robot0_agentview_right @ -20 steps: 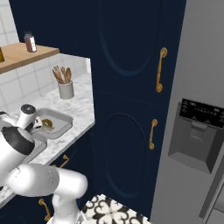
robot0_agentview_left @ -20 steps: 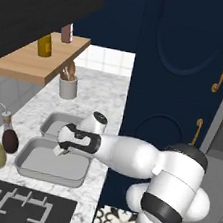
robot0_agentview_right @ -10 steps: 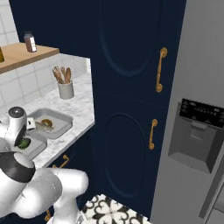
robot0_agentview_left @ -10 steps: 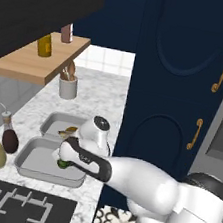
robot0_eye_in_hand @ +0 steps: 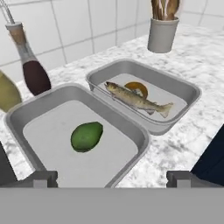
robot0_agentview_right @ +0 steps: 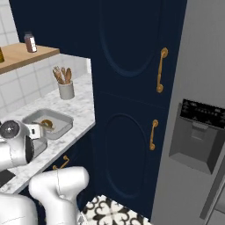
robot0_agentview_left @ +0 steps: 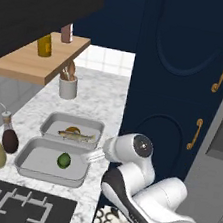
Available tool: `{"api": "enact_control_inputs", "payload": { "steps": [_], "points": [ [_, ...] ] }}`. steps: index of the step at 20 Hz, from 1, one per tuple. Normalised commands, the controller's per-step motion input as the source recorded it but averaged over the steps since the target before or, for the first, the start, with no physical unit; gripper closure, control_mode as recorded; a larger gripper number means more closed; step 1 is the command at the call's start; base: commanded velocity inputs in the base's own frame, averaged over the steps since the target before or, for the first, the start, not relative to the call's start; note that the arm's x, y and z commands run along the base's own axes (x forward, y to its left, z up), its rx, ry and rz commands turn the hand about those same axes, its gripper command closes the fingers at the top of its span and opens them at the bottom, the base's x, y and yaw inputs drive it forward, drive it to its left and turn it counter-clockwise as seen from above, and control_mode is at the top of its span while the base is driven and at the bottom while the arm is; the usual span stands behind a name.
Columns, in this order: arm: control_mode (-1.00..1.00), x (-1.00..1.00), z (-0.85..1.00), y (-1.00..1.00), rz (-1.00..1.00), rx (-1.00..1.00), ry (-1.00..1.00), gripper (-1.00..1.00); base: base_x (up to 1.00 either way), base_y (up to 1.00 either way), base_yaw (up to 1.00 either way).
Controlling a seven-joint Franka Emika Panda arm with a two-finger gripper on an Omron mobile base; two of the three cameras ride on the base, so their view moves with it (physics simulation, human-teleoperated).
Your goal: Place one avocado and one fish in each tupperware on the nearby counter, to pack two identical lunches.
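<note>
Pulling back from the near tupperware (robot0_eye_in_hand: 131,131), my gripper (robot0_eye_in_hand: 111,178) stood wide open and empty, where 0.5 s ago it hung over that container. 1 avocado (robot0_eye_in_hand: 86,136) lay inside; the fish (robot0_eye_in_hand: 136,100) lay in the far tupperware (robot0_eye_in_hand: 183,89).

Even, bright rendered light with soft shadows; base views slightly coarse; no glare or blur.
</note>
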Motion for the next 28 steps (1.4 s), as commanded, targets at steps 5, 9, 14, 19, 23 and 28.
{"api": "enact_control_inputs", "payload": {
  "steps": [5,9,14,19,23,28],
  "points": [
    [-1.00,-0.37,0.95,-0.72,-0.40,0.00,0.00,-1.00,0.00,0.00,0.00],
    [-1.00,-0.65,0.40,-0.64,-0.40,0.00,0.01,-1.00,0.00,0.00,0.00],
    [-1.00,-1.00,0.00,-0.62,-0.14,0.09,0.00,-1.00,0.00,0.00,0.00],
    [-1.00,-0.66,0.00,-0.83,-0.03,0.18,0.00,-1.00,0.00,0.00,0.00],
    [-1.00,0.05,0.00,-0.93,0.12,0.16,0.00,-1.00,0.00,0.00,0.00],
    [-1.00,0.24,-0.25,-0.50,0.28,0.08,0.01,-1.00,0.00,0.00,0.00]
  ]
}}
